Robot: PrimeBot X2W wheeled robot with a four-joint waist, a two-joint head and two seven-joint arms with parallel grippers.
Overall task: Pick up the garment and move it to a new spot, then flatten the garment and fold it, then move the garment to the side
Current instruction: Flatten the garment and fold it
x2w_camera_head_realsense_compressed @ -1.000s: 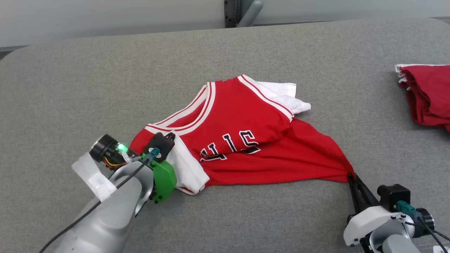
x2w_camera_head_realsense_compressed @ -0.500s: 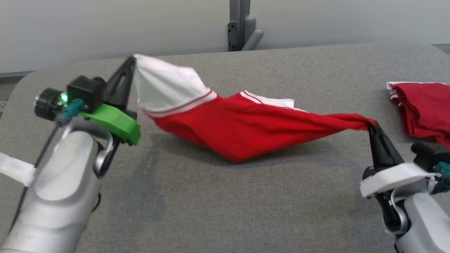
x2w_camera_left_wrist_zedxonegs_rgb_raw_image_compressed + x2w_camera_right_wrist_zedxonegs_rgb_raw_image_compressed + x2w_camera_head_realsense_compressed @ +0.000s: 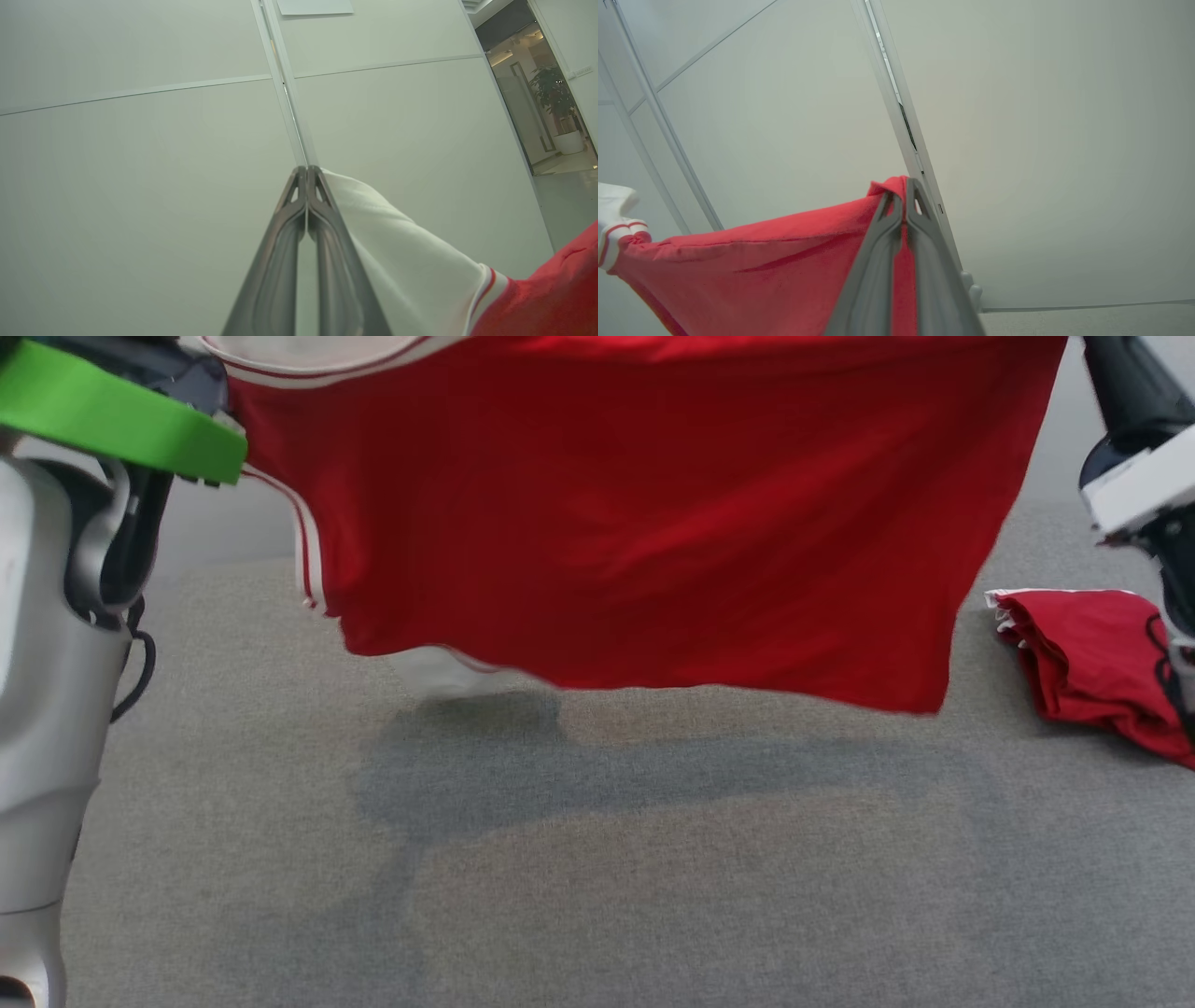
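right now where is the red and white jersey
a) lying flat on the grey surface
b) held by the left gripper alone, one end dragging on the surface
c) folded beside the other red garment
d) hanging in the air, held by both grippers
D: the jersey hangs clear above the grey surface and casts a shadow on it. The left gripper is shut on its white end and the right gripper on a red corner.

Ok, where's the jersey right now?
In the head view the jersey hangs above the grey table, stretched between the left gripper and the right gripper; a second red garment lies on the table to its right.
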